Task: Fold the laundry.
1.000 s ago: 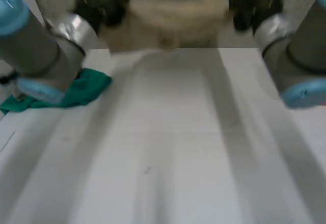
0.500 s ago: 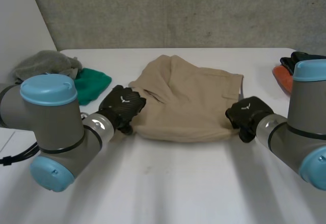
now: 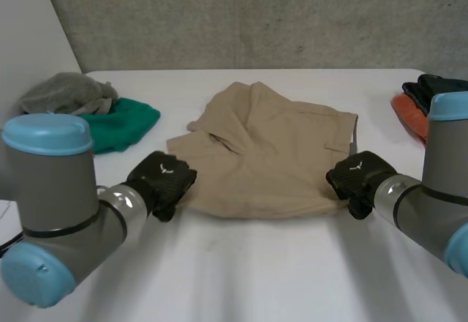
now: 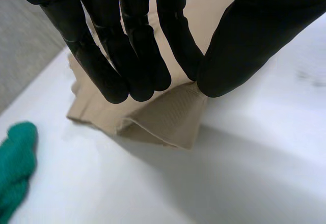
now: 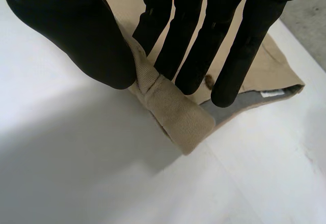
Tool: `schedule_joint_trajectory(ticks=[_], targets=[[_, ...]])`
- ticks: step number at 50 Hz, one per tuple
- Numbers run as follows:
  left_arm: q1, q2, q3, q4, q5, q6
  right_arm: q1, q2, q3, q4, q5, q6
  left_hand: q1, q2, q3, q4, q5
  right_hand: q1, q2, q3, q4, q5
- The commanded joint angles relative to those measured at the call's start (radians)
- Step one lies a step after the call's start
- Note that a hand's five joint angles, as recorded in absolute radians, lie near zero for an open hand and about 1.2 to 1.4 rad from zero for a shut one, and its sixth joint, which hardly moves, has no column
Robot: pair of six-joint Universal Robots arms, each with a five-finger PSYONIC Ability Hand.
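Tan shorts [image 3: 270, 154] lie spread on the white table [image 3: 241, 271], folded over themselves. My left hand [image 3: 161, 183] is at their near left corner. In the left wrist view its thumb [image 4: 254, 35] and fingers pinch that corner of the shorts [image 4: 173, 117], which lifts a little off the table. My right hand [image 3: 358, 179] is at the near right corner. In the right wrist view its thumb [image 5: 76, 30] and fingers pinch a rolled edge of the shorts [image 5: 175, 109], with grey lining and a label showing beside it.
A green cloth [image 3: 121, 121] and a grey cloth [image 3: 66, 91] lie at the table's far left; the green cloth [image 4: 15, 163] also lies beyond my left hand. Orange and black items [image 3: 417, 99] sit at the far right edge. Bare table stretches in front of the shorts.
A second ago the shorts hung high between both hands. They came down onto the table, and both hands have since drawn the near edge toward me, the left one farther.
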State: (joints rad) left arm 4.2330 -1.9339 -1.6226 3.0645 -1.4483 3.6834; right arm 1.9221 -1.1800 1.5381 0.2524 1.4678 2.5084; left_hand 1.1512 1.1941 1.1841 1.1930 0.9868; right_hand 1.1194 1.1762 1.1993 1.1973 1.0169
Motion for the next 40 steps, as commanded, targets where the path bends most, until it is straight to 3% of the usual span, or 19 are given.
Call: schedule_joint_trajectory(ticks=[1,6,14,15,17,20,25,28,40], targets=[[0.012,0.055,-0.043,-0.245,-0.012,0.038,-0.02,-0.029,0.01,0.186,-0.043,-0.209,0.245,0.202,0.212,0.203,0.235,0.277,0.22,0.197,0.199,0.205],[-0.036,0.064,-0.065,-0.446,-0.007,0.113,-0.044,-0.03,0.033,0.332,-0.047,-0.405,0.245,0.202,0.212,0.203,0.235,0.277,0.22,0.197,0.199,0.205],[-0.065,0.046,0.018,-0.333,-0.024,0.096,-0.046,-0.017,0.027,0.294,-0.043,-0.338,0.245,0.202,0.212,0.203,0.235,0.277,0.22,0.197,0.199,0.205],[-0.064,0.041,0.033,-0.313,-0.03,0.089,-0.045,-0.017,0.025,0.289,-0.043,-0.326,0.097,0.054,0.064,0.055,0.087,0.277,0.22,0.197,0.199,0.205],[-0.059,0.027,0.078,-0.261,-0.044,0.073,-0.049,-0.018,0.023,0.275,-0.047,-0.287,-0.524,-0.567,-0.557,-0.566,-0.534,0.277,0.22,0.197,0.199,0.205],[-0.059,-0.003,0.128,-0.209,-0.059,0.066,-0.055,-0.018,0.016,0.233,-0.055,-0.212,-0.799,-0.842,-0.832,-0.841,-0.81,0.277,0.22,0.197,0.199,0.205],[-0.051,-0.082,0.227,-0.153,-0.076,0.058,-0.064,-0.013,0.016,0.125,-0.078,-0.041,-0.788,-0.831,-0.821,-0.83,-0.798,0.277,0.22,0.197,0.199,0.205],[-0.044,-0.112,0.251,-0.208,-0.092,0.012,-0.063,-0.004,0.017,0.062,-0.08,0.074,-0.671,-0.714,-0.704,-0.713,-0.681,0.277,0.22,0.197,0.199,0.205],[-0.024,0.015,0.096,-0.352,-0.007,-0.221,-0.058,0.022,0.004,-0.025,-0.027,0.204,-0.72,-0.763,-0.753,-0.762,-0.731,0.277,0.22,0.197,0.199,0.205]])
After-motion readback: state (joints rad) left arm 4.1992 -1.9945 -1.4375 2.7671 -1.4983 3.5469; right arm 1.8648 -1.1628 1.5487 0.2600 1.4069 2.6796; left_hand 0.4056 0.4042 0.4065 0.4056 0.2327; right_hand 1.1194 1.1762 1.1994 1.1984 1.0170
